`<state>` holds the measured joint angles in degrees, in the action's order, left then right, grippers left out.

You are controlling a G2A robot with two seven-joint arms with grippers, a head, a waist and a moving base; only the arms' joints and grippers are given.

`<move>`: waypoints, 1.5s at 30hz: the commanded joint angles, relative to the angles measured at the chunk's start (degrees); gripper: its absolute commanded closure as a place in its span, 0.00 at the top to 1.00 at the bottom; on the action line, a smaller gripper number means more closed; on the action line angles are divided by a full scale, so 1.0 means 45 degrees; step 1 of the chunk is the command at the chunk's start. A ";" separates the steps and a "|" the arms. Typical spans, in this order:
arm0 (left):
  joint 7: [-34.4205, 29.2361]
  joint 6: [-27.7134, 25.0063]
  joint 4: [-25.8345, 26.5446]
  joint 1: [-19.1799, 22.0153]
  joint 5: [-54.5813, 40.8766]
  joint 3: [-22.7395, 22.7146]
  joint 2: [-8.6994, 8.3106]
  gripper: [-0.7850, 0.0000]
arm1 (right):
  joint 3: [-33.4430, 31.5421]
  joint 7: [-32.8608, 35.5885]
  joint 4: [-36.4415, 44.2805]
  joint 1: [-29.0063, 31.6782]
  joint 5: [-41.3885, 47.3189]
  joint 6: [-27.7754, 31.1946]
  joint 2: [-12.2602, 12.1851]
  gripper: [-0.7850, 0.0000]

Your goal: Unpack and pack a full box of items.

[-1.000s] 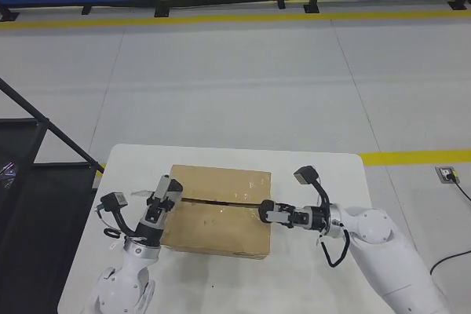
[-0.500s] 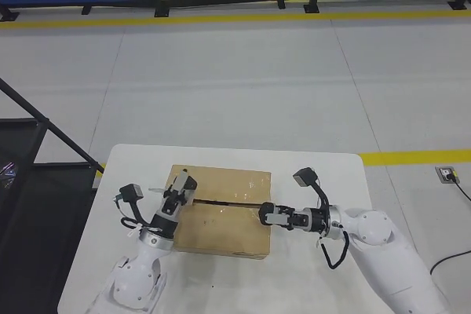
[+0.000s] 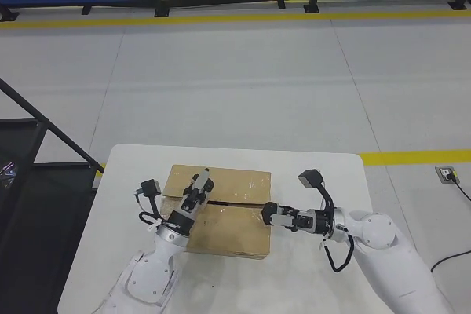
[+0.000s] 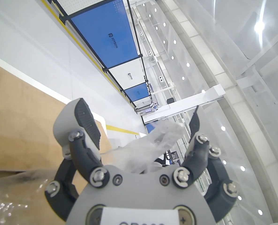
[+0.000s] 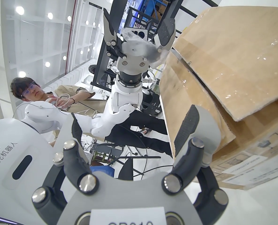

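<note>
A cardboard box (image 3: 228,228) with an open gap along its centre seam stands mid-table. My left gripper (image 3: 201,187) hovers over the box top by the seam, tilted upward. It is open (image 4: 141,120), and a crumpled strip of clear tape (image 4: 162,134) clings between its fingers. The right wrist view shows the same left gripper (image 5: 137,24) and tape (image 5: 139,46) above the box's far edge. My right gripper (image 3: 268,213) is open (image 5: 131,127) at the box's right side, level with the seam, one finger (image 5: 190,127) close to the box wall (image 5: 235,71).
The white table (image 3: 314,169) has bare room to the right of and in front of the box. A black frame (image 3: 31,125) stands off the table's left side. A paper label (image 5: 253,167) is stuck on the box's side.
My left arm has swung from the box's left edge inward over the top toward the seam. The right gripper has stayed at the box's right side, shifting only slightly.
</note>
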<state>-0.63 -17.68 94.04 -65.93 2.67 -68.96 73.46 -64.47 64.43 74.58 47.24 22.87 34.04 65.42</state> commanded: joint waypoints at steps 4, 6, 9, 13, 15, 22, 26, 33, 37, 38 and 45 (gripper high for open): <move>0.0023 0.0051 -0.0297 0.0201 0.0215 0.0381 0.0114 1.00 | -0.0225 0.0064 0.0123 0.0275 0.0061 0.0081 -0.0086 1.00; 0.0036 0.0057 -0.0444 0.0283 0.0286 0.0512 0.0161 1.00 | -0.0309 0.0083 0.0119 0.0366 0.0112 0.0140 -0.0115 1.00; 0.0028 0.0085 -0.0632 0.0383 0.0392 0.0714 0.0229 1.00 | -0.0411 0.0093 0.0143 0.0485 0.0202 0.0253 -0.0151 1.00; 0.0083 0.0047 -0.0827 0.0472 0.0516 0.0882 0.0308 1.00 | -0.0528 0.0042 0.0273 0.0635 0.0214 0.0577 -0.0191 1.00; 0.0094 -0.0017 -0.0817 0.0483 0.0519 0.0896 0.0336 1.00 | -0.0541 0.0043 0.0395 0.0695 0.0207 0.0693 -0.0204 1.00; -0.0221 -0.0794 0.1139 -0.0580 -0.0023 -0.0345 0.0172 1.00 | -0.0197 0.0187 0.1426 0.0632 -0.1169 0.1065 -0.0223 1.00; -0.0695 -0.1368 0.2729 -0.1913 -0.0393 -0.2113 -0.0081 1.00 | -0.0332 -0.1479 0.2541 0.0975 -0.3638 0.0833 -0.0245 1.00; -0.2815 -0.2896 0.3325 -0.4704 -0.1605 -0.5730 -0.0538 1.00 | -0.0332 -0.1479 0.2541 0.0975 -0.3638 0.0833 -0.0245 1.00; -0.3915 -0.3173 0.2299 -0.5193 -0.2639 -0.6626 -0.0670 1.00 | 0.0436 -0.1484 0.3316 0.0829 -0.5080 0.1300 -0.0158 1.00; -0.4068 -0.3225 0.2059 -0.5172 -0.2756 -0.6659 -0.0684 1.00 | 0.0714 -0.1589 0.3494 0.0734 -0.5629 0.1313 -0.0111 1.00; -0.4591 -0.3417 0.1136 -0.4726 -0.3565 -0.6293 -0.0688 1.00 | 0.2847 -0.3830 0.4111 -0.0201 -0.9802 -0.0561 0.0456 1.00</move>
<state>-21.10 -33.03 99.46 -87.48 -13.24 -97.53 70.36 -53.07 48.73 92.97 46.92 -18.89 32.30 67.11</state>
